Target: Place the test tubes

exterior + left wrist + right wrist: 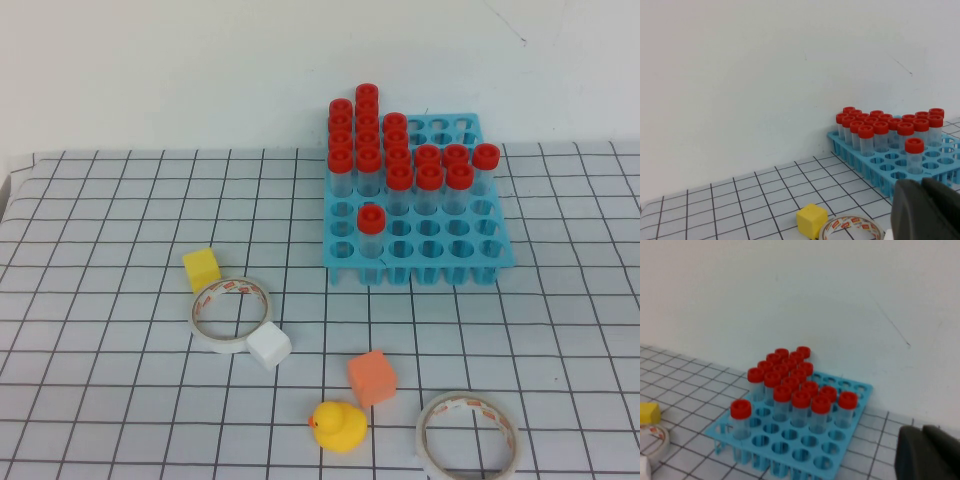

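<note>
A blue rack (415, 245) stands at the back right of the gridded table, holding several clear test tubes with red caps (399, 150) in its rear rows. One tube (371, 230) stands alone in a front row. The rack also shows in the left wrist view (890, 170) and right wrist view (790, 440). My left gripper (922, 190) is shut and holds nothing, held back short of the rack. My right gripper (922, 440) is shut with nothing in it, off the rack's right side. Neither arm appears in the high view.
A yellow cube (201, 268), a tape roll (232, 314) and a white cube (268, 346) lie left of the rack. An orange cube (372, 377), a yellow rubber duck (338, 427) and a second tape roll (468, 437) sit near the front edge.
</note>
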`<control>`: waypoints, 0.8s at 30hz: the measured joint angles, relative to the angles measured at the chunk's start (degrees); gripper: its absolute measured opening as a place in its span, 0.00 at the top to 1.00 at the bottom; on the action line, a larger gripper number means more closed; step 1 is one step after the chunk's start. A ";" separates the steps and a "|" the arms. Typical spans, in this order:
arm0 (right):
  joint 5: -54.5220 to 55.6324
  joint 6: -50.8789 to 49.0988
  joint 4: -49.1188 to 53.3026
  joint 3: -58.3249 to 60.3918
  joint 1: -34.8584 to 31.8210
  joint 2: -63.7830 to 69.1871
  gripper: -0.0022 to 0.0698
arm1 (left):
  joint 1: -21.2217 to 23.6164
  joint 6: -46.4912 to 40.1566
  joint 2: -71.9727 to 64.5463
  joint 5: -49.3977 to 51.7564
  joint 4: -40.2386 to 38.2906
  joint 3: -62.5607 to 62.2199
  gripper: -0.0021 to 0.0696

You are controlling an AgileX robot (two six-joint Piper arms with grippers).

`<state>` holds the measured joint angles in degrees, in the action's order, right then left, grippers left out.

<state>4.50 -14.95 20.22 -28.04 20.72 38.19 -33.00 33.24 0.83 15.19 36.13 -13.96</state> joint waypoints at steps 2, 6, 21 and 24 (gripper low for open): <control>-4.50 -0.13 0.10 2.35 0.00 -5.63 0.97 | 0.00 0.00 0.00 0.00 0.00 0.00 0.97; -9.82 0.38 0.93 6.70 0.00 -13.98 0.97 | 0.00 0.00 0.00 0.00 0.00 0.00 0.97; -14.42 0.51 0.84 21.07 0.00 -28.22 0.97 | 0.00 0.00 0.00 0.00 0.00 0.00 0.97; -14.78 1.06 -2.96 23.40 0.00 -29.81 0.97 | 0.00 -0.17 0.00 0.00 0.00 0.00 0.97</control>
<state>-10.27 -13.89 17.25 -4.64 20.72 8.39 -33.00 33.07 0.83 15.19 36.13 -13.96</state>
